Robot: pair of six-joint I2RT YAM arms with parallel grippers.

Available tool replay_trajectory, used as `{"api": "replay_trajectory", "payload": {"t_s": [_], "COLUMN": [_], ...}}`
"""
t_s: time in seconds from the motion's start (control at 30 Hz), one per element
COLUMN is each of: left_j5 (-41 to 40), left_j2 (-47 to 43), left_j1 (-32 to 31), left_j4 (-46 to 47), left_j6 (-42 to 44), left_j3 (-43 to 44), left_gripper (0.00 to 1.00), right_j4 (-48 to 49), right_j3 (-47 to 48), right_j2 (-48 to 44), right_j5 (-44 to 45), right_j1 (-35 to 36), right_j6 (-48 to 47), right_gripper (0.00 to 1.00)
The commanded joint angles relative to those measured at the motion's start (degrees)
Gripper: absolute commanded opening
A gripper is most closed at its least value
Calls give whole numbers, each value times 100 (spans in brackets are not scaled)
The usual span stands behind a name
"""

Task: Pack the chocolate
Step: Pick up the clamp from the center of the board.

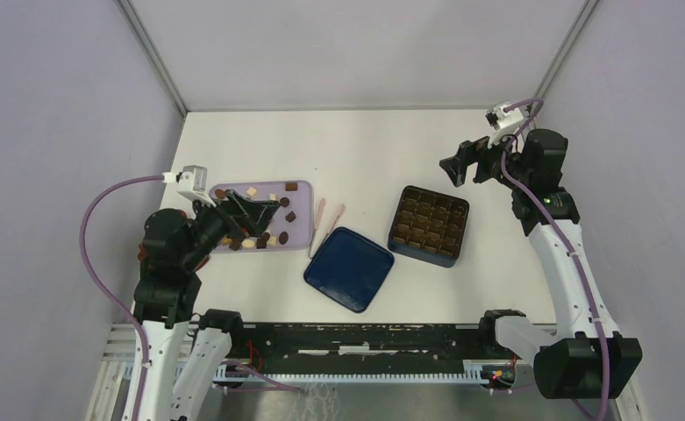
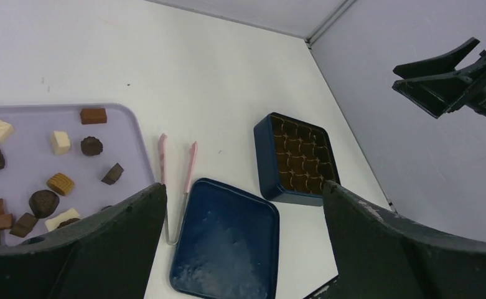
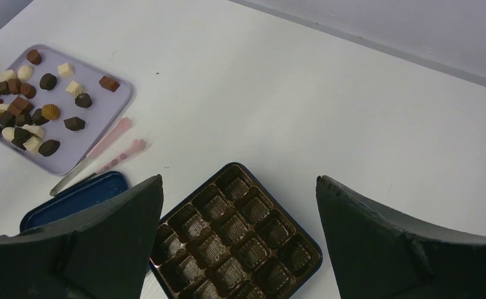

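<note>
Fingers (image 2: pixel 103 249) wide apart on left gripper (image 2: pixel 243 187) and right gripper (image 3: pixel 239 179), holding nothing. Best: take tongs (image 2: pixel 190 163) left of box (image 2: pixel 264 177) (cells all vacant) mid-handle, then lift chocolate (image 2: pixel 60 184) singly.

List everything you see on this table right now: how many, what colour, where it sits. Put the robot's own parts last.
table: one, white, under everything
tray: one, lavender, left side of the table
chocolates: many, dark brown, mid brown and cream-white, loose on the tray
tongs: one pair, pink, flat on the table just right of the tray
lid: one, dark blue, near centre, between tongs and box
box: one, dark blue with a brown compartment insert, right of centre, compartments look empty
left claw: one, black, open, raised over the tray
right claw: one, black, open, raised at the far right, holding nothing
</note>
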Motion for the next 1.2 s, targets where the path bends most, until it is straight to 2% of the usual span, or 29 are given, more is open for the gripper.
{"api": "replay_trajectory", "payload": {"t_s": [0.0,0.07,0.17,0.27,0.43,0.5,0.53,0.67,0.7,0.97,1.17], "left_j5": [833,1136,1409,1397,1288,915,428,-1559,-1821,-2150,-2844], "left_j2": [-54,-78,-191,-221,167,430,573,1442,1709,2970,4333], "left_j1": [88,99,115,117,-38,-481,-870,-2963,-3266,-3416,-3415], "left_j4": [363,467,700,607,484,509,553,704,730,1482,1053], "left_j6": [-223,-262,-461,-396,-214,-161,-148,-15,47,311,392], "left_j3": [-150,-273,-502,-567,-609,-576,-563,-302,-214,-296,327], "left_gripper": [99,99,99,98,95,94,94,96,96,96,72], "right_j4": [294,281,-180,-739,-1270,-1050,-950,-852,-868,-805,-21], "right_j3": [-36,-78,-35,95,-92,-309,-405,-480,-467,-696,-1387], "right_j2": [-42,-27,64,12,44,86,118,376,427,563,937], "right_j5": [25,-384,-1840,-1693,-1859,-1988,-2031,-1903,-1823,-1695,-2328], "right_j1": [40,42,261,823,1065,1081,1082,1080,1086,1080,1082], "right_j6": [166,-57,-1243,-2020,-3261,-3255,-3266,-3496,-3502,-3597,-3133], "right_gripper": [98,98,98,98,98,98,98,98,98,98,93]}}
